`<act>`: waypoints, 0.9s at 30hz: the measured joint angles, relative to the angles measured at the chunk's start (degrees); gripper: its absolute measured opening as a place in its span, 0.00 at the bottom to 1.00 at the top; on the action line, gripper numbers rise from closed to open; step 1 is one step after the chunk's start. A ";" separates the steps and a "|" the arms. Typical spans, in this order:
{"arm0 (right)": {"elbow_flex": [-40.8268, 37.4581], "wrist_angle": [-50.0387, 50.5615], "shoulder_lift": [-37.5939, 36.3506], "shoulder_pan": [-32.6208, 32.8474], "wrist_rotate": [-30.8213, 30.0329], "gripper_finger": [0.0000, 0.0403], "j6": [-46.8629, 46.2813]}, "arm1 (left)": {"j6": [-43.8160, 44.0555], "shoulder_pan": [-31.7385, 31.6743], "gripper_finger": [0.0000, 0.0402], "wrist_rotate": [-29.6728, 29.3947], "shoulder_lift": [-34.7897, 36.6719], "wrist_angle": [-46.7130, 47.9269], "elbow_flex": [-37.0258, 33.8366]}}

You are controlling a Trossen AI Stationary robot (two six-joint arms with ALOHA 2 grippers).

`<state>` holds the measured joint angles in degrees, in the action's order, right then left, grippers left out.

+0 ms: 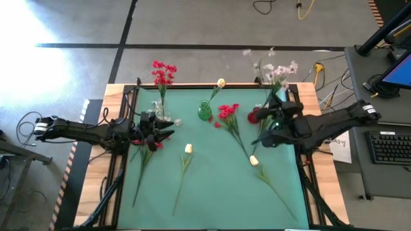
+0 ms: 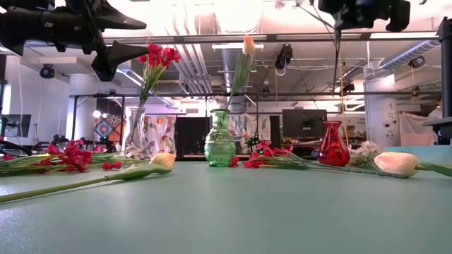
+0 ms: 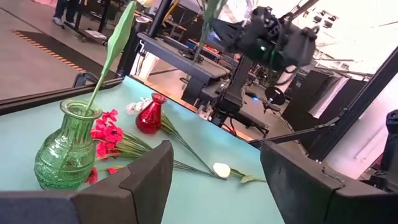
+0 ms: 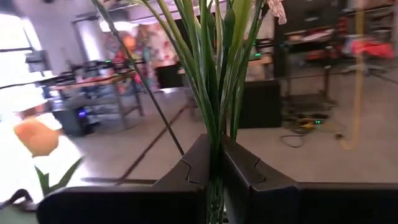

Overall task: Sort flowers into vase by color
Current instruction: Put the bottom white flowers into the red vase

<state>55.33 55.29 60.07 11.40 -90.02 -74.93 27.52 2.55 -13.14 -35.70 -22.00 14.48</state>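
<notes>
The right claw, raised at right of frame, pinches green flower stems; the left claw, spread and empty, hovers at left.

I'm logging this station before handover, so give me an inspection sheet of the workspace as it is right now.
Surface: green mat on a wooden table.
Job's things: clear vase holds red flowers; green vase holds one cream bud; red vase stands empty; red and cream stems lie loose on the mat.
Clutter: nothing seen.
Grippers: left gripper open over red flowers; right gripper shut on the white-pink sprays, raised.
Cables: loose cables on the floor.
Surroundings: keyboard on a side desk.
</notes>
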 joint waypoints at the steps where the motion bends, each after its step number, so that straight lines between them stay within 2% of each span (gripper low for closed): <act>1: 0.00 -0.02 0.00 -1.19 -0.02 0.04 0.02 | 0.01 -0.02 0.57 -0.01 -0.02 0.01 0.00; 8: -1.54 -0.31 0.03 -5.28 0.54 0.04 -0.31 | 0.01 -0.01 0.57 -0.03 -0.02 0.01 0.00; 21: -2.36 -0.48 8.49 -6.21 0.00 0.04 -3.40 | 0.01 -0.01 0.57 -1.54 -0.88 0.06 0.00; 27: -2.18 -0.24 9.08 -6.19 0.47 0.04 -2.01 | 0.01 -0.01 0.57 -1.54 -1.80 0.02 0.00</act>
<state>53.15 55.04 69.16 5.21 -89.54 -76.93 27.53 2.53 -14.68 -37.50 -21.98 14.48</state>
